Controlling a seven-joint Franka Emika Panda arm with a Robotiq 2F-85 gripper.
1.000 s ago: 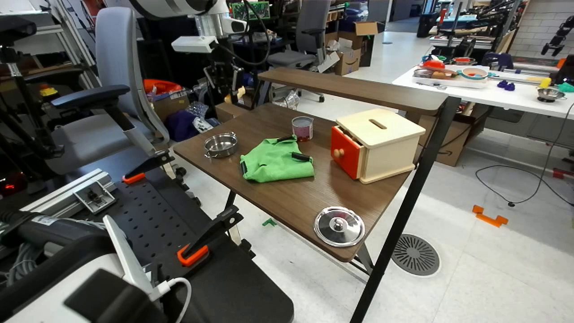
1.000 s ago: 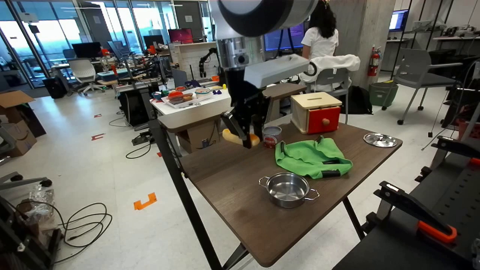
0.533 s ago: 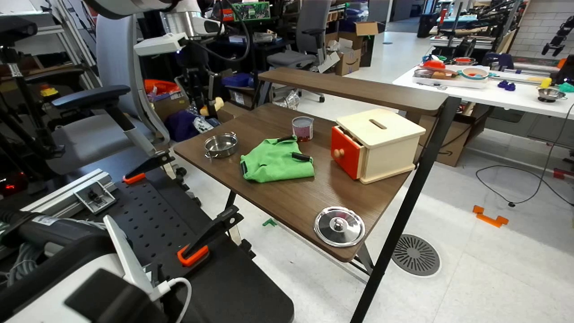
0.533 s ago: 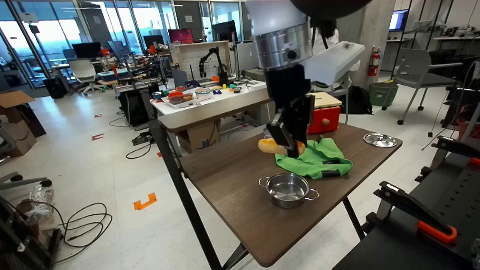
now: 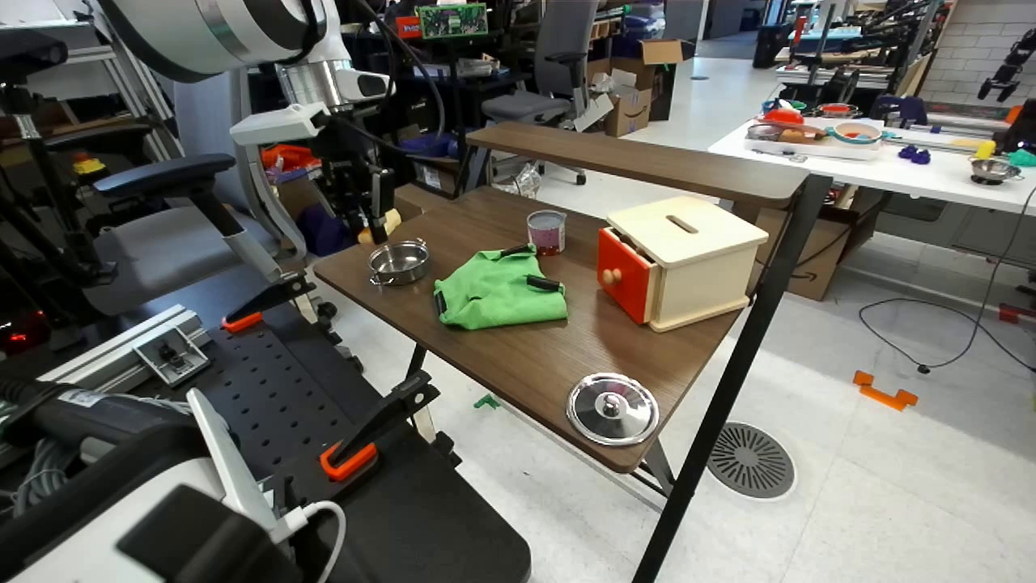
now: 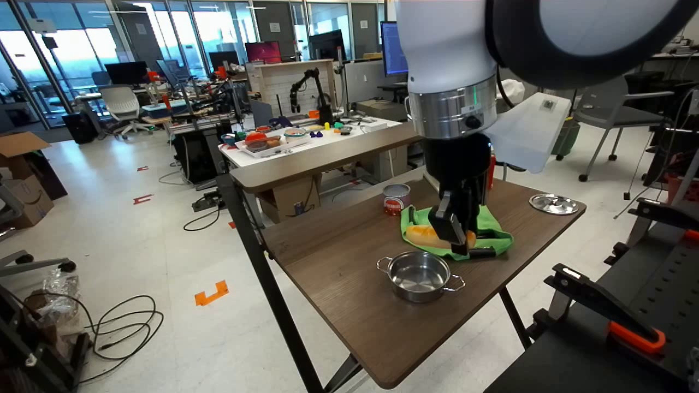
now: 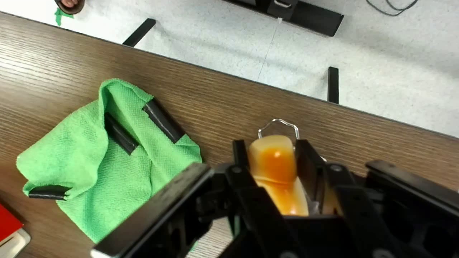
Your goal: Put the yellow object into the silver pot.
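- Since the earlier frames, the end effector (image 7: 271, 152) has come lower toward the worktop (image 6: 338, 284), bringing the yellow object (image 7: 277, 165) down with it, nearer to the silver pot (image 6: 419, 275).
- Its jaws stand partly apart, at the width of the yellow object, and grip it from both sides; in the wrist view the dark fingers (image 7: 239, 154) press against it left and right.
- Held in the air near a corner of the worktop, the yellow object looks roughly level in an exterior view, one end sticking out well past the fingers.
- In the wrist view it and the end effector hide most of the silver pot, leaving a wire handle (image 7: 278, 120) in sight; whether it is squarely over the opening, I cannot tell.
- The silver pot stands upright near that same corner, at one end of the long edge opposite the raised shelf (image 5: 639, 159).
- A silver lid (image 5: 613, 409) lies knob up at the corner ending that long edge.
- Rumpled green cloth (image 5: 502, 295) lies between the silver pot and a red-fronted wooden box (image 5: 704, 267).
- Both the wooden box and a can (image 5: 546, 235) stand toward the shelf-side edge, the wooden box nearer the silver lid's end.
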